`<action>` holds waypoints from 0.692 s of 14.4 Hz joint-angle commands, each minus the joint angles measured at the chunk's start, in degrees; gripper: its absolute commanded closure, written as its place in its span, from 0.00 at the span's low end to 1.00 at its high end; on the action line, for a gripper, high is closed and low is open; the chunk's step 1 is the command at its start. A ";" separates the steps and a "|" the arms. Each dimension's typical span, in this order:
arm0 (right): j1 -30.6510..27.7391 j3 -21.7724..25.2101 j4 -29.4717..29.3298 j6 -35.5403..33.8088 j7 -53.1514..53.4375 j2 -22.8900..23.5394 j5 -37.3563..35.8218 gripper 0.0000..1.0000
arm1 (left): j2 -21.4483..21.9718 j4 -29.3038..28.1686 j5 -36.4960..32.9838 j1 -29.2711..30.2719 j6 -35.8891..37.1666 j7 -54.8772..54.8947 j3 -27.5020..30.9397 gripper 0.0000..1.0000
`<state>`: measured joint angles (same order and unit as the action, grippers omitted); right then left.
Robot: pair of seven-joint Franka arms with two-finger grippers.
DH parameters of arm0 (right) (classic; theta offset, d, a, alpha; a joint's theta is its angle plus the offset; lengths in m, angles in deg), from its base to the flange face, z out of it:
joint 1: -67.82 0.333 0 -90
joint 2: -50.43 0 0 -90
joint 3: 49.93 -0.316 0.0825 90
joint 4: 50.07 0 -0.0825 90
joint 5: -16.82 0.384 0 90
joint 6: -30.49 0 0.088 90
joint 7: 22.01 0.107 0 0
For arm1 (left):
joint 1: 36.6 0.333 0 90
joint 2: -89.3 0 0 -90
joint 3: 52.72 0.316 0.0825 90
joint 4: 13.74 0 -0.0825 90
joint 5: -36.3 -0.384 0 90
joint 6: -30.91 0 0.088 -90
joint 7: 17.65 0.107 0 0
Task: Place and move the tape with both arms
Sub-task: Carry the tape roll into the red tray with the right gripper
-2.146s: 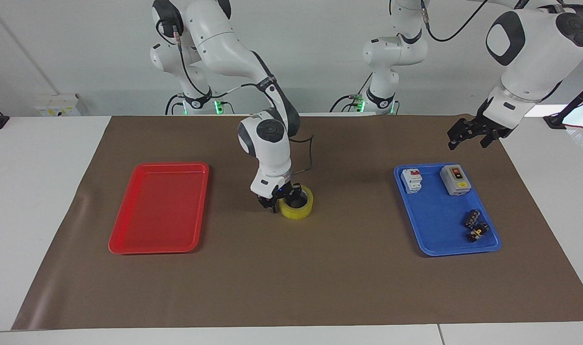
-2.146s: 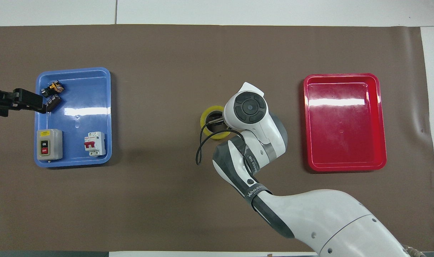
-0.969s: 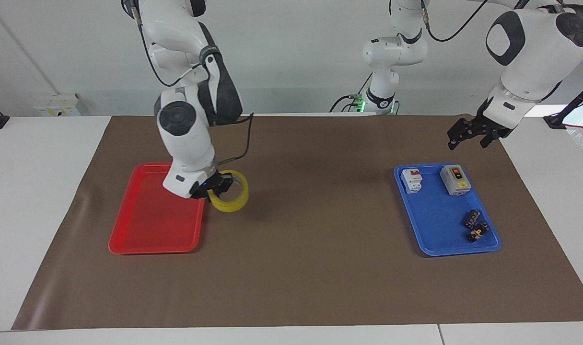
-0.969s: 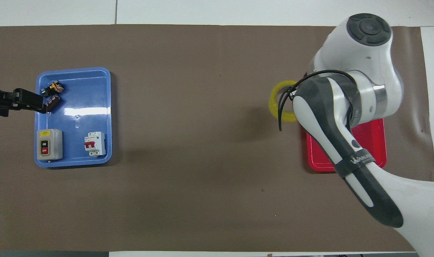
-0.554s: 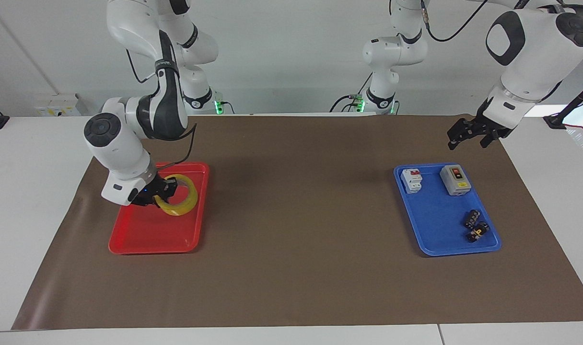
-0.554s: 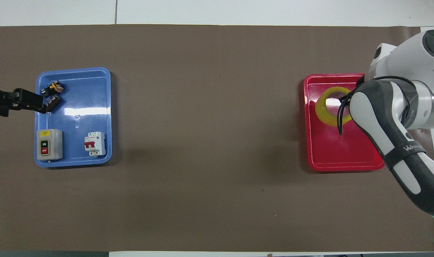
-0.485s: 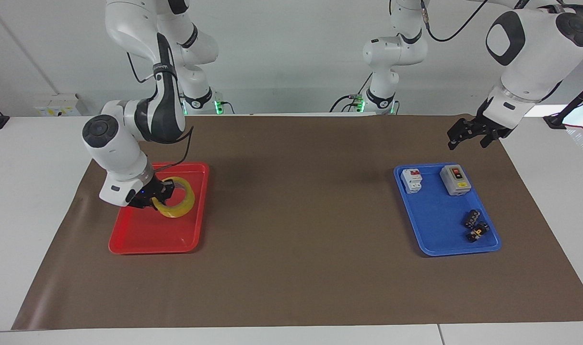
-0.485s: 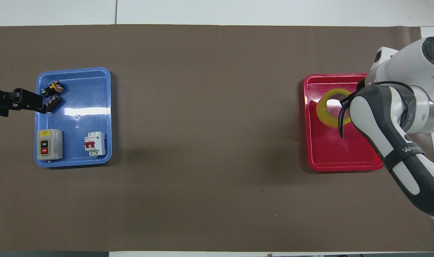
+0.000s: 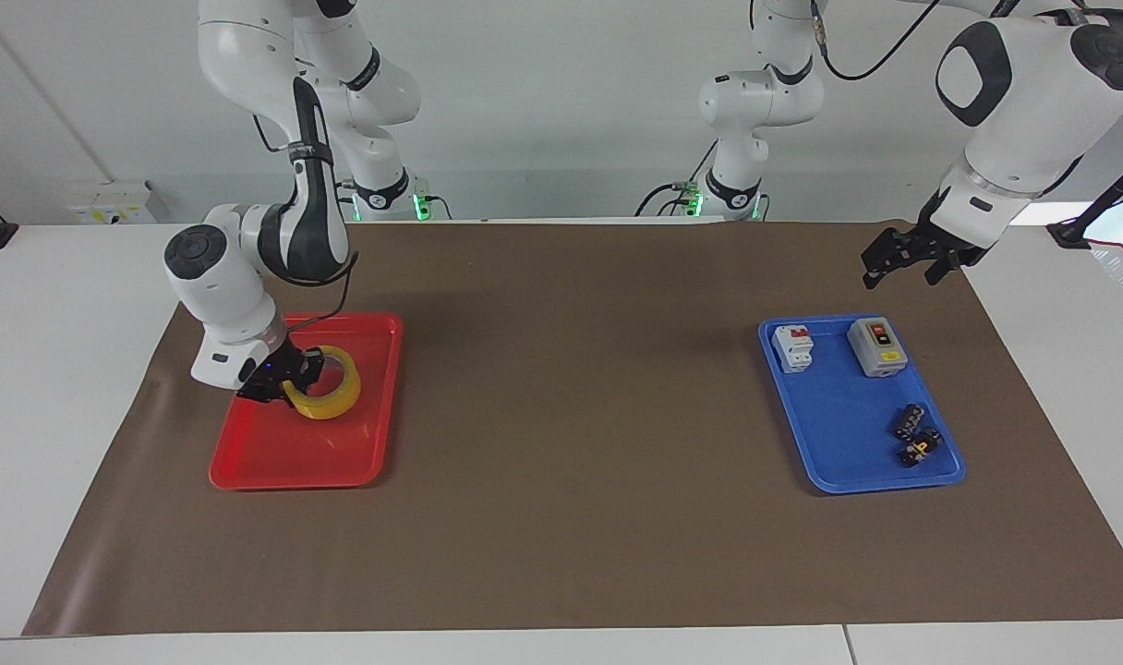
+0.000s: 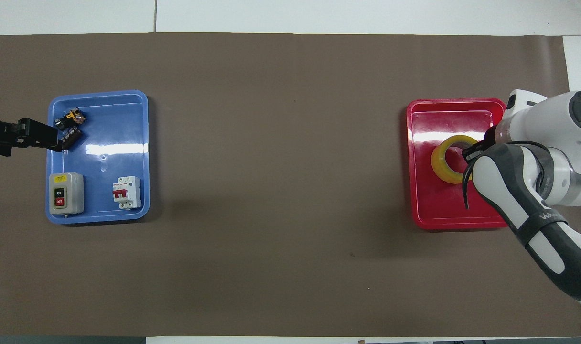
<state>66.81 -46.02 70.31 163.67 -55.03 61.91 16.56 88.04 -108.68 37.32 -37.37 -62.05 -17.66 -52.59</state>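
Brown mat (image 9: 561, 517) around red tray (image 9: 247, 466)

White arms (image 9: 238, 305), grey joint caps, blk cables, blk grippers.

Brown paper mat (image 9: 571, 480) lies bare between the red plastic tray (image 9: 275, 462) and the blue plastic tray (image 9: 848, 462); passage unobstructed there.

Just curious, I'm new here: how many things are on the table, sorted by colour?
Red tray: 1
Blue tray: 1
Yellow tape: 1
White breaker: 1
Grey switch box: 1
Black connectors: 2
Total: 7
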 commanded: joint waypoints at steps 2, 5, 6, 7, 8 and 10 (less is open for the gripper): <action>-1.81 -0.83 3.90 3.13 -2.39 -2.42 -0.62 1.00 | 0.82 -0.76 1.36 0.33 0.41 0.80 -0.04 0.00; -1.89 -0.83 4.87 6.48 -2.22 -1.90 -0.62 1.00 | 0.82 -0.76 1.36 0.33 0.41 0.80 -0.04 0.00; -2.16 -0.74 4.87 7.27 -2.31 -1.11 -0.62 1.00 | 0.82 -0.76 1.36 0.33 0.41 0.80 -0.04 0.00; -2.07 -0.74 4.87 7.80 -2.22 -0.93 -0.62 1.00 | 0.82 -0.76 1.36 0.33 0.41 0.80 -0.04 0.00; -1.98 -0.83 4.87 7.89 -2.13 -0.84 -0.62 1.00 | 0.82 -0.76 1.36 0.33 0.41 0.80 -0.04 0.00; -1.98 -0.83 4.87 7.80 -1.52 -0.84 -0.54 0.15 | 0.82 -0.76 1.36 0.33 0.41 0.80 -0.04 0.00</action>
<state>65.91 -46.04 74.54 170.56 -56.30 61.73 16.56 88.04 -108.68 37.32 -37.37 -62.05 -17.66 -52.59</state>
